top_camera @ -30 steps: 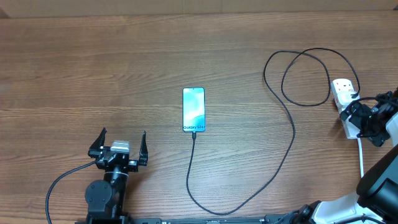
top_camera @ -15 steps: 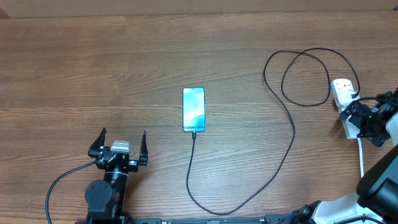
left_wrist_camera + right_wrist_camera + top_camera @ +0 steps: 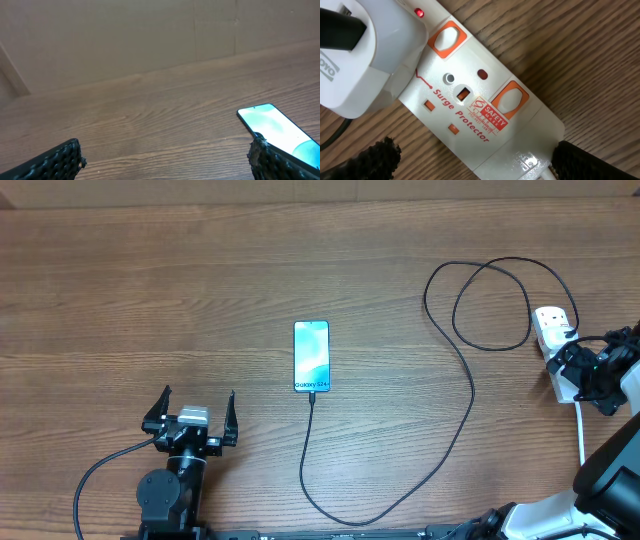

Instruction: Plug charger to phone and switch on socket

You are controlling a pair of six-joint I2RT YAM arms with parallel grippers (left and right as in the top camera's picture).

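Observation:
The phone lies face up mid-table with a light blue screen, and it also shows at the right edge of the left wrist view. The charger, a thin black cable, runs from the phone's bottom edge in a long loop to a white adapter plugged into the socket. My right gripper hovers open over the socket's cord end, one finger on each side. A small red light glows beside an orange switch. My left gripper stands open and empty, left of and nearer than the phone.
The socket's white cord runs toward the table's front edge at the right. A second orange switch sits nearer the cord end. A brown wall rises behind the table's far edge.

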